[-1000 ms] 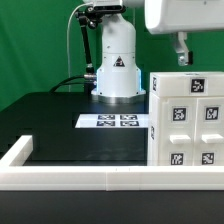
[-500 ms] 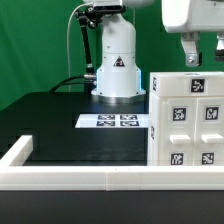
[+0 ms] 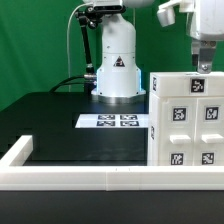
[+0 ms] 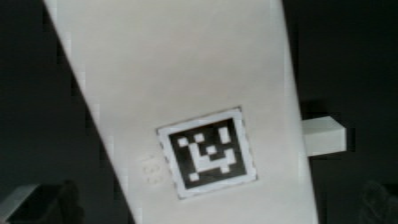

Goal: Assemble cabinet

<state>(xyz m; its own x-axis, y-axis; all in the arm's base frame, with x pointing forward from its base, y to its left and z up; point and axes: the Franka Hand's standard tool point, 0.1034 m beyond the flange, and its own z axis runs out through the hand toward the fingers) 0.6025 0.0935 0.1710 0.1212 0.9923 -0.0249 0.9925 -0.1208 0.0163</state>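
The cabinet [image 3: 185, 120] is a white boxy unit with several black-and-white tags, standing at the exterior view's right on the black table. My gripper [image 3: 204, 62] hangs just above its top edge and holds nothing. In the wrist view a long white face of the cabinet [image 4: 169, 90] fills the picture, with one tag [image 4: 214, 155] on it and a small white nub [image 4: 324, 135] at its side. My dark fingertips [image 4: 25, 203] show only dimly at the picture's edges, standing wide apart on either side of the white face.
The marker board [image 3: 115, 121] lies flat in front of the arm's white base [image 3: 116, 65]. A long low white border rail [image 3: 80, 178] runs along the table's near edge and turns back at the exterior view's left.
My gripper has moved slightly toward the exterior view's left, still over the cabinet's right part. The cabinet has not moved.
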